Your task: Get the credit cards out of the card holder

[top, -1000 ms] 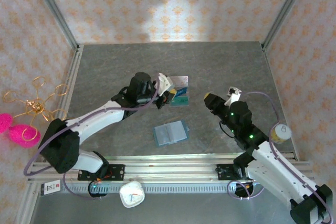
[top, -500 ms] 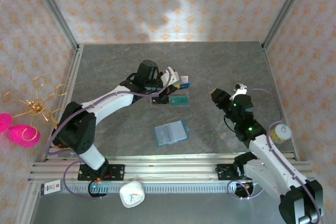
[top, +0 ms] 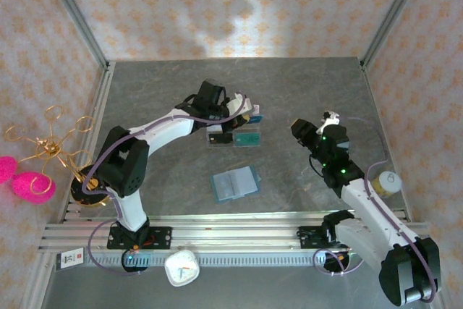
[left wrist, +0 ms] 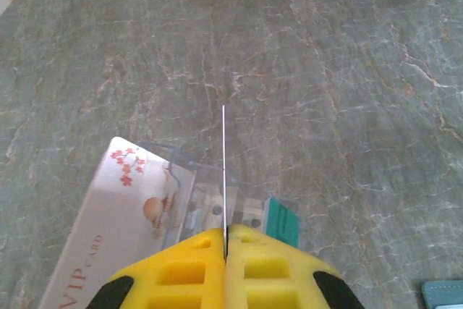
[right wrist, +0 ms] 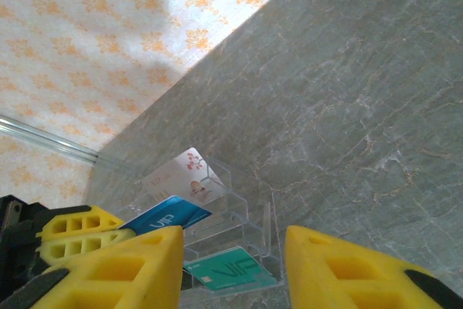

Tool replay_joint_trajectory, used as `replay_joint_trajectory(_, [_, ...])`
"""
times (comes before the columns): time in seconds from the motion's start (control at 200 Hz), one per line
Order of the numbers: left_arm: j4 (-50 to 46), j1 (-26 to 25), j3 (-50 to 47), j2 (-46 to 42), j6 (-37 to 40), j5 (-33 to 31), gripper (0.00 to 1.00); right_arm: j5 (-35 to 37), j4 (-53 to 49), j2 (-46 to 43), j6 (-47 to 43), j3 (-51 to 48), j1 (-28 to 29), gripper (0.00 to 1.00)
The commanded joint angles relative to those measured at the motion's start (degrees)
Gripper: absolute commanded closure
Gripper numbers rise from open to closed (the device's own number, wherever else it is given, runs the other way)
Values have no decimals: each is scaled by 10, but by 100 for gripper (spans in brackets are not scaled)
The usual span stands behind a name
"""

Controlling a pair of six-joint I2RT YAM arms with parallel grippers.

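Swinging farther out, the left claw [left wrist: 226, 234], clamped on the blue card [left wrist: 223, 164], now hangs over the clear tray [left wrist: 179, 166]; best lowered squarely into a free slot, while the right claw [right wrist: 233, 245] waits open and empty and the card holder [top: 235, 183] lies open nearer the arms.

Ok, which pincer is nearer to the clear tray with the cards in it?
Left. The left pincer is right over the clear tray, shut on the blue card. The right pincer stands off to the tray's right, open, touching nothing.
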Motion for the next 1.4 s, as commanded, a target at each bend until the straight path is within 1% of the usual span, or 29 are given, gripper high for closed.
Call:
replay_joint_trajectory(0.0, [-28,5,31,18,25,0,100,-6,17,-4,-12,17,-3,60])
replay_joint_trajectory(0.31, [-62,16,64,42,45,3,100,-9,17,-4,-13,20,-4,59])
replay_joint_trajectory(0.42, [-97,16,91,53,62,5,100,-7,15,-3,-14,21,-4,59])
replay_joint_trajectory(0.471, [-115,17,101,75,73,4,100,-6,14,-3,-14,22,-3,59])
replay_joint_trajectory(0.561, [-125,18,107,82,80,1,100,-7,15,-3,-15,23,-4,59])
replay_joint_trajectory(0.826, [-120,20,115,92,76,6,100,-11,14,2,-16,30,-4,59])
replay_joint_trajectory(0.951, [-139,20,140,107,51,-10,100,-14,14,0,-14,28,-4,59])
replay_joint_trajectory(0.991, [-147,20,148,111,44,-11,94,-16,14,-1,-14,27,-4,58])
replay_joint_trajectory(1.081, [-137,20,146,110,21,-20,86,-20,17,-2,-14,27,-4,57])
replay_joint_trajectory(1.241, [-88,20,110,85,-9,-26,81,-32,18,-7,-16,27,-4,52])
replay_joint_trajectory(1.316, [-69,20,100,72,-26,-37,81,-33,15,-11,-19,28,-5,51])
replay_joint_trajectory(1.382, [-42,21,88,60,-47,-32,81,-41,14,-10,-21,29,-4,50])
replay_joint_trajectory(1.392, [-33,20,85,46,-51,-31,81,-43,14,-9,-22,29,-4,50])
